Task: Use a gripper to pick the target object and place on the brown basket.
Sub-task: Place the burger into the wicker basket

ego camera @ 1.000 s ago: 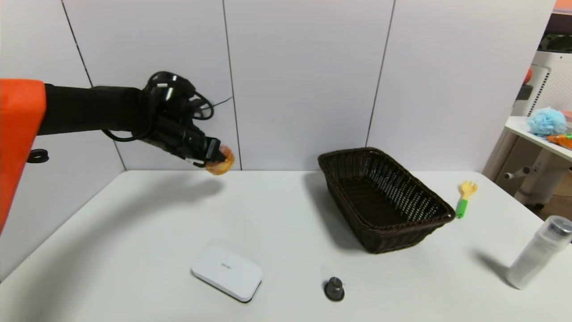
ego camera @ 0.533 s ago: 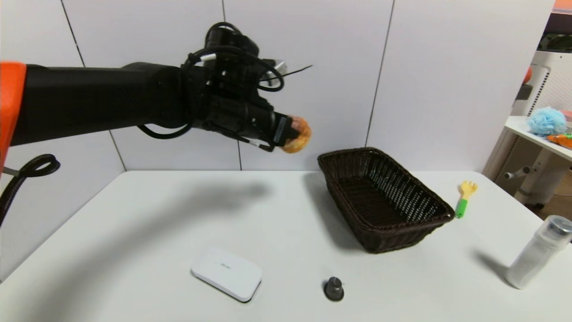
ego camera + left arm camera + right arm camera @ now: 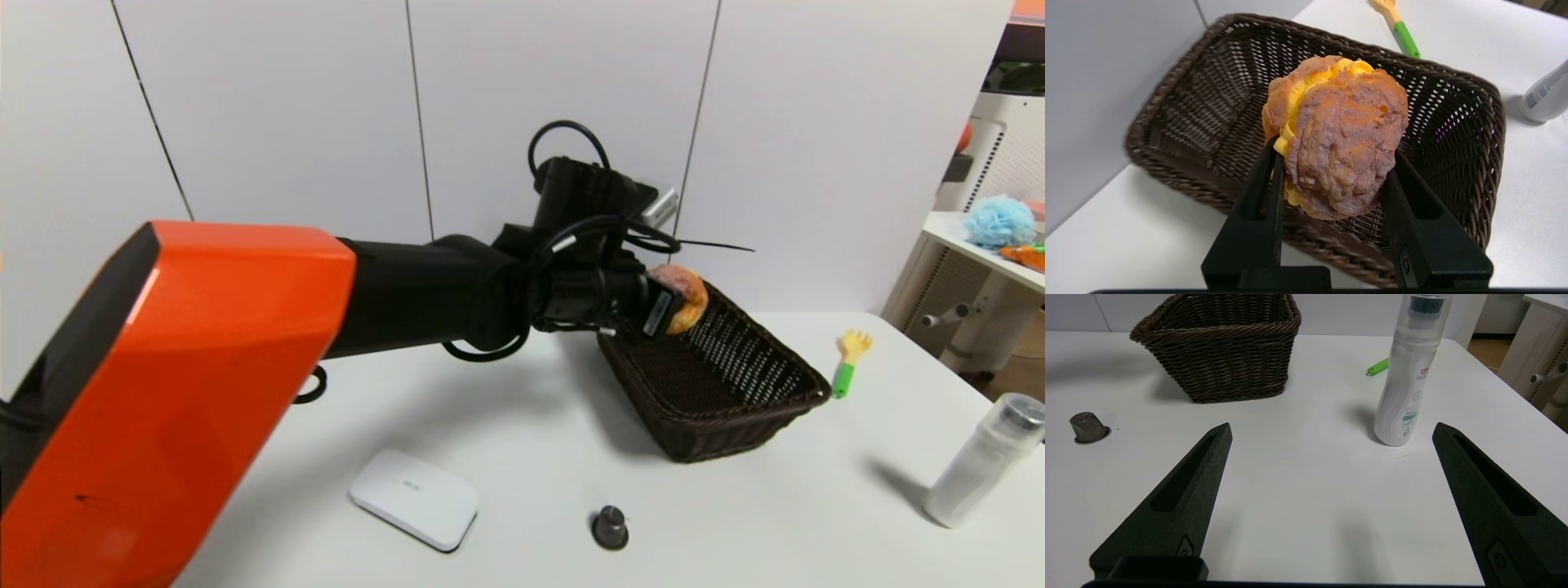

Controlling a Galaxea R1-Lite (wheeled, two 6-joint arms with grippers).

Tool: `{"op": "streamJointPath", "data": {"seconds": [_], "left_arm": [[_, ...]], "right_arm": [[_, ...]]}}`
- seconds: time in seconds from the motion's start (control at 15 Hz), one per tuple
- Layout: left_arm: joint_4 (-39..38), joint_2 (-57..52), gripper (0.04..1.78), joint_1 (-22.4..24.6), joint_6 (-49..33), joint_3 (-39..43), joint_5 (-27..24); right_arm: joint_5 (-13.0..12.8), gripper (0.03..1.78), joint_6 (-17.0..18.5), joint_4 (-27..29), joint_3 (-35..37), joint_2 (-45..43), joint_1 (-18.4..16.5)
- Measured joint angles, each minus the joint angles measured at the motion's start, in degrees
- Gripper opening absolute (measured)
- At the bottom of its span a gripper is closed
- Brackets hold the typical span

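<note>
Basket (image 3: 735,408) first: it is dark brown and woven, it sits on the white table (image 3: 506,408) toward the right side, and nothing lies inside it; the left wrist view looks down into the same basket (image 3: 1184,102), and the right wrist view sees one short wall of it (image 3: 1224,363) from low down.

The left gripper (image 3: 665,304) hangs in the air over the far left end of the basket, at the tip of a black arm with a big orange part (image 3: 171,392) close to the camera; its two black fingers (image 3: 1257,196) are closed partway and squeeze the toy bun (image 3: 682,296) between them; the bun (image 3: 1337,139) has a lumpy brown top and a yellow-orange layer showing at the side; it is held up above the basket floor and touches only the fingers.

The right gripper (image 3: 1331,465) is low over the near right part of the table; its fingers are spread wide with nothing between them.

A white bottle (image 3: 980,461) stands at the right; a green and yellow toy fork (image 3: 847,361) lies just right of the basket; a small grey knob (image 3: 611,527) and a flat white box (image 3: 415,498) sit on the near side of the table, well apart from the basket.
</note>
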Motion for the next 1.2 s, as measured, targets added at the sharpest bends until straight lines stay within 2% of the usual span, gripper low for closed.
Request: {"op": "streamJointPath", "data": {"seconds": [0.13,0.33,0.6,1.2], "left_arm": [[-1.02,2.88,0.78,-1.56,0.15,-1.82,0.11],[-1.90,5.27,1.08,-2.21,0.35,-2.60,0.17],[-0.61,5.35,1.34,-2.39,0.52,-2.46,0.06],[7.51,-3.28,1.59,-2.21,2.65,0.27,0.11]], "right_arm": [[-0.02,1.69,-0.02,-0.02,0.00,0.00,0.00],[-0.02,1.69,0.00,-0.02,0.00,0.00,0.00],[0.00,1.69,-0.02,0.00,0.00,0.00,0.00],[0.00,1.69,-0.02,0.00,0.00,0.00,0.00]]}}
